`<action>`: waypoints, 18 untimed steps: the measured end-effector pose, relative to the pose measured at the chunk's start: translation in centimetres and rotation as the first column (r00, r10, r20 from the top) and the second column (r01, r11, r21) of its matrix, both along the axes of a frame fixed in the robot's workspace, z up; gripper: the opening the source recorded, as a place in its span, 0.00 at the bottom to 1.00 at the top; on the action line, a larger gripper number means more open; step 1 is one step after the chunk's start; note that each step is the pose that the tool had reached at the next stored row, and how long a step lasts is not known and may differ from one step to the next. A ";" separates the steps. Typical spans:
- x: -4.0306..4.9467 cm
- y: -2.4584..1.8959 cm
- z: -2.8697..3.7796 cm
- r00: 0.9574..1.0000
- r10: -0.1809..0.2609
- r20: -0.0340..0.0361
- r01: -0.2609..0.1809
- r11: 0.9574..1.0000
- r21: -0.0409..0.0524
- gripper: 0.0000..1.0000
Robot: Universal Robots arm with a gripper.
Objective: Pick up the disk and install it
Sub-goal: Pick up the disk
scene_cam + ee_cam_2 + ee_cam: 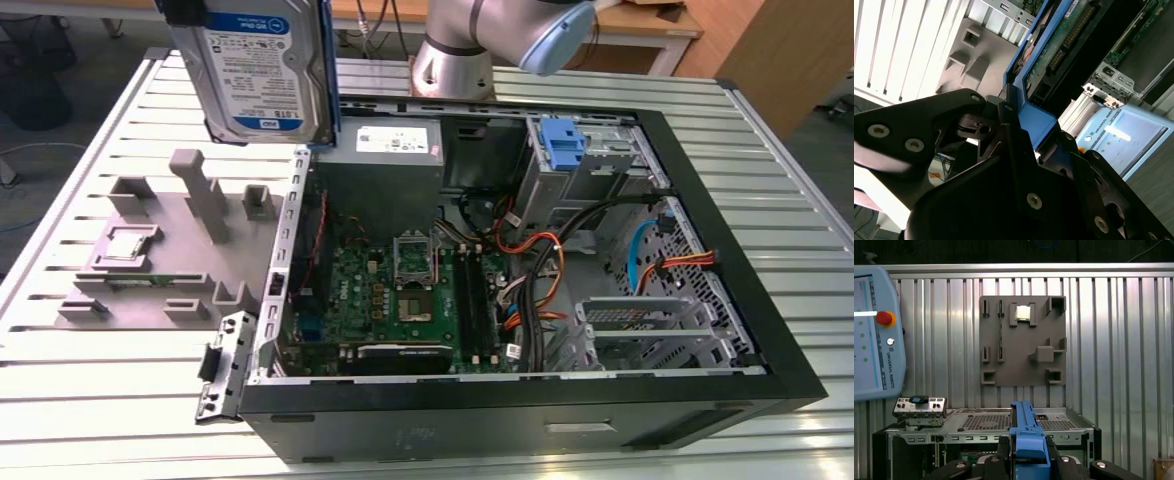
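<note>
Fingers (1014,145) clenched on disk (260,70) — flat silver-grey slab, blue plastic frame — above ribbed table (80,400).

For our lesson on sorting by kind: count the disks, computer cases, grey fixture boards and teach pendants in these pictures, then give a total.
disk: 1
computer case: 1
grey fixture board: 1
teach pendant: 1
Total: 4

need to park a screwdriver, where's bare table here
Bare slatted table lies nearer the camera than the grey fixture tray, at the exterior view's left, and beside the computer case at that view's right. Inside the case is crowded: cables, motherboard. The gripper holds the disk aloft.
</note>
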State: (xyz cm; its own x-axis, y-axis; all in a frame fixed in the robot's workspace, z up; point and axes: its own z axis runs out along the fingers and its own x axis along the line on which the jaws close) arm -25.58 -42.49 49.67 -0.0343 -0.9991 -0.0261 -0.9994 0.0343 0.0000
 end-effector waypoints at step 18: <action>0.65 -0.05 -0.01 1.000 0.000 0.000 0.000 1.000 -0.001 0.36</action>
State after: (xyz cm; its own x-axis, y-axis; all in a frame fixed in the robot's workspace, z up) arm -24.93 -42.54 49.65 -0.0342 -0.9991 -0.0253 -0.9994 0.0342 -0.0001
